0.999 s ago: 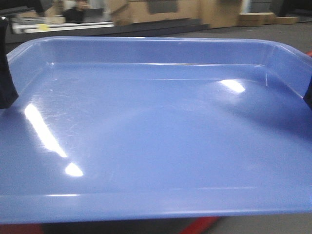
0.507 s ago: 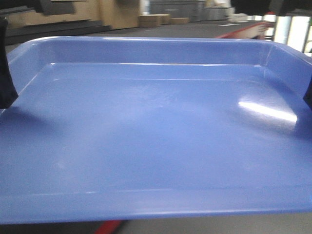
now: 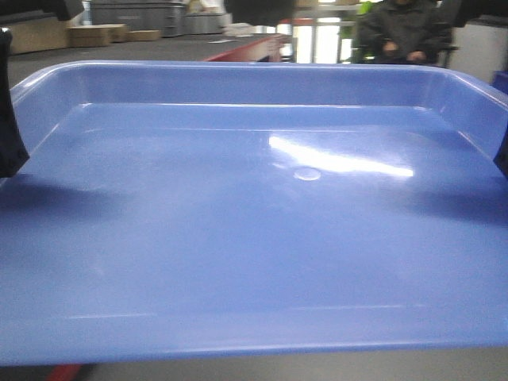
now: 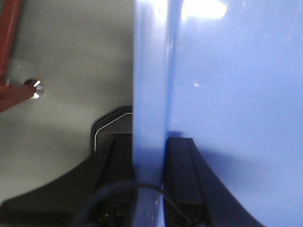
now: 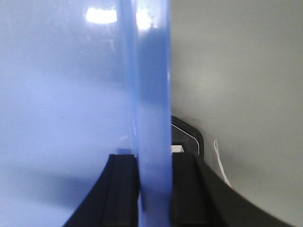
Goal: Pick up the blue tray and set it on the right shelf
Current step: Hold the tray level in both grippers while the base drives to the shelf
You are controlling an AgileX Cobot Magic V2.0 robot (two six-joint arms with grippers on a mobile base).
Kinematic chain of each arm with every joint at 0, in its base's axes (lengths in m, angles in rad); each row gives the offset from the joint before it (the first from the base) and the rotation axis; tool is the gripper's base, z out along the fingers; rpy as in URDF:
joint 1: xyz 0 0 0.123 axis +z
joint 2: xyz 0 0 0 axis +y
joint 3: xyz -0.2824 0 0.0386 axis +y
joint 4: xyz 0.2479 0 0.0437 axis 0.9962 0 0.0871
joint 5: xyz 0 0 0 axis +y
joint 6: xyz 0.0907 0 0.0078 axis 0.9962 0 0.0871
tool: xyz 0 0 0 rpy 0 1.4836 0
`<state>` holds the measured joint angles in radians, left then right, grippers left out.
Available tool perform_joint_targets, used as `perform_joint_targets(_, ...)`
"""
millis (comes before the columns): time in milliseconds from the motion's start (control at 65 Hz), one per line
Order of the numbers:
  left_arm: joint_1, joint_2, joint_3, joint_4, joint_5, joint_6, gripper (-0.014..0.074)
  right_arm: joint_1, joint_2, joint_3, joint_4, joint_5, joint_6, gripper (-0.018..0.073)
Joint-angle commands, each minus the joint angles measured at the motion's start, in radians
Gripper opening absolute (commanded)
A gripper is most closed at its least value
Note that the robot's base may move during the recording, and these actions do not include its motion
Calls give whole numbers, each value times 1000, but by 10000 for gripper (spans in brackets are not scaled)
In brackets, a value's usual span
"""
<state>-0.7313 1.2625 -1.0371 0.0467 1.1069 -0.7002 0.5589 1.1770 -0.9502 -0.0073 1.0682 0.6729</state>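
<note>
Left claw (image 4: pixel 150 153): clamped on the left-hand rim of the blue tray (image 3: pixel 254 238). One black finger (image 4: pixel 118 161) sits outside the wall and the other inside it, pressed against the plastic.
Right claw (image 5: pixel 154 165): clamped the same way on the opposite rim, with a black finger on each side of the wall and no gap visible.
Blue tray: carried between the two claws and spanning from one to the other. It is roughly level with its glossy floor facing up. In the front view the claws show only as dark shapes at the tray's left and right edges.
Tray floor: a small round moulding mark (image 3: pixel 307 174) lies about midway between the claws. A bright streak of reflected light crosses it toward the right claw.
Ahead of the claws, past the far rim: a seated person (image 3: pixel 401 32) in dark clothes is on the right claw's side. Cardboard boxes (image 3: pixel 95 33) and grey crates (image 3: pixel 135 12) are on the left claw's side. All are blurred and well apart from the tray.
Under the left claw: grey floor (image 4: pixel 71 56). A red bar (image 4: pixel 9 56) with a shiny metal stud (image 4: pixel 35 89) is off to the claw's outer side.
Under the right claw: the same grey floor. A thin white thread (image 5: pixel 218 158) lies just outside the outer finger.
</note>
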Motion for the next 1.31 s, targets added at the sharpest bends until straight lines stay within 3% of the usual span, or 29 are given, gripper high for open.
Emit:
perform_joint_targets(0, -12, -25, -23, -16, -12, -6, 4, 1, -25, -31, 7, -47, 8, 244)
perform_joint_targets(1292, -12, -25, -23, -32, -10, -6, 4, 1, -25, -31, 7, -40, 8, 244)
